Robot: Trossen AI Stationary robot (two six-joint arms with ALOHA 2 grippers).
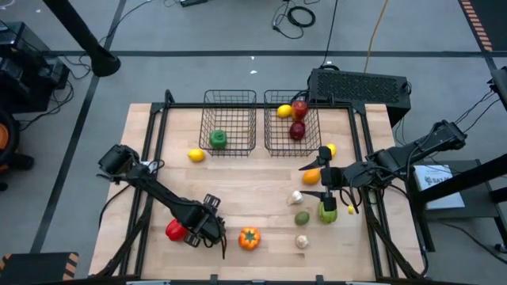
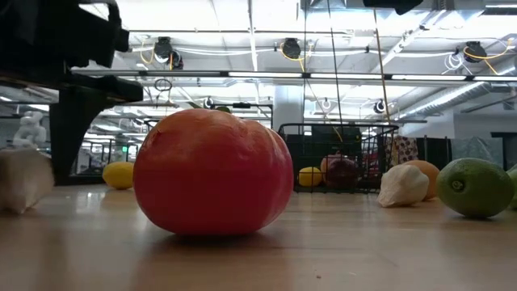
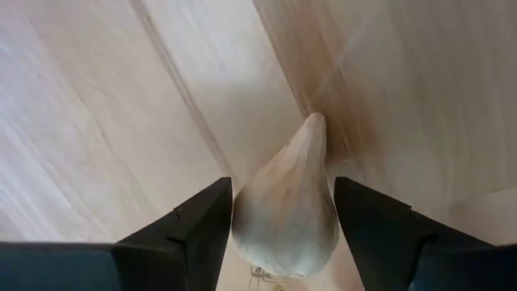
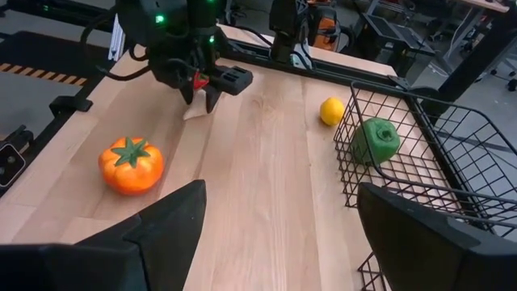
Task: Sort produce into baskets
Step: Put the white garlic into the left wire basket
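Left wrist view: left claw (image 3: 281,234) straddles a garlic bulb (image 3: 287,206), fingers spread.

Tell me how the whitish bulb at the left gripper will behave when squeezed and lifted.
The bulb at the left gripper tapers to a point, so a squeeze may slide it out toward that tip. Its rounded body lies sideways on the smooth wooden table, so a nudge would likely roll it.
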